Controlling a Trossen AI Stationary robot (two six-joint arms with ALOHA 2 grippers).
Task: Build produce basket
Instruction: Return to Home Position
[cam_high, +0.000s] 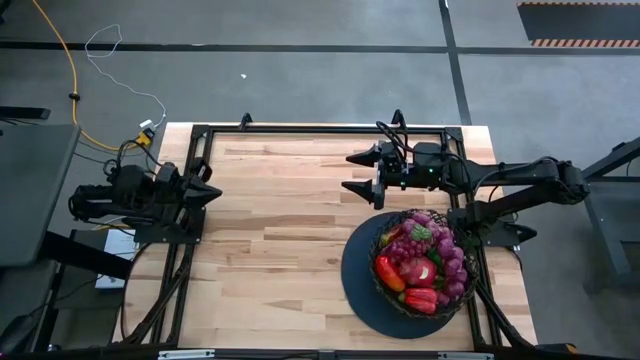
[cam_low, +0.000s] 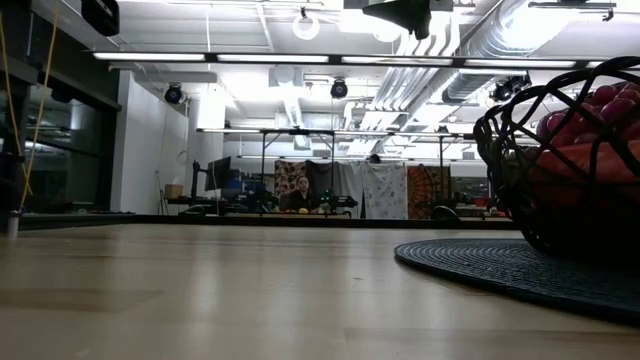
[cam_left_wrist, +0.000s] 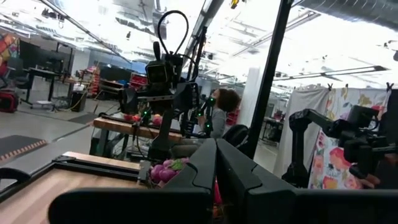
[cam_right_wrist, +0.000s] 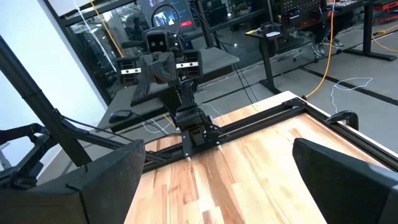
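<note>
item: basket (cam_high: 377, 252), black wire mesh, standing on its dark disc base (cam_high: 355, 285).
contents: produce (cam_high: 425, 262) heaped to the rim, with purple grapes, red peppers and green pieces.
handling, my guess: toys light, hard, slick; mesh stiff, best taken by the rim.
my right pincer (cam_high: 358, 173): released, empty, near the basket's far side.
my left pincer (cam_high: 212, 190): clenched on nothing, well apart from the basket.
</note>
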